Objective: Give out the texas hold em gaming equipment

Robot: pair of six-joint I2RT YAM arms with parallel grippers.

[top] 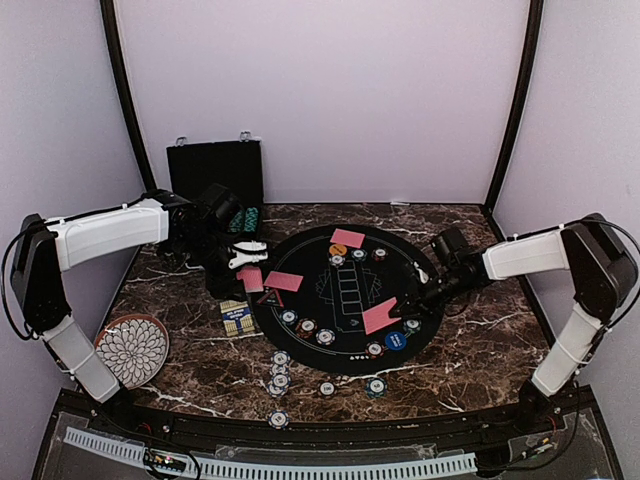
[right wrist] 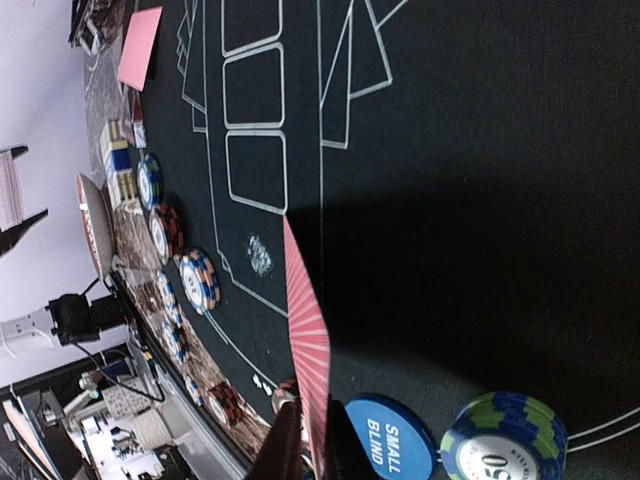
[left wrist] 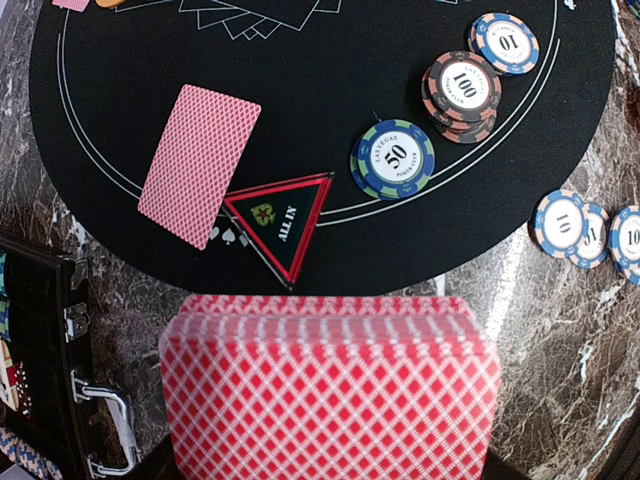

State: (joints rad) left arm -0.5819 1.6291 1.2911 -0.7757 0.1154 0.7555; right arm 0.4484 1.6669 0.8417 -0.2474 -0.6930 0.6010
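Plain pale lilac walls enclose the scene. A dark brown marble-veined table fills the floor of it.

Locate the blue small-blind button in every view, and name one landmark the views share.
Top external: the blue button lies on the mat's near right part, just in front of a red-backed card.
Left wrist: not in it.
Right wrist: bottom edge, between that card and a green-and-blue chip.
Shared landmark: the black mat.
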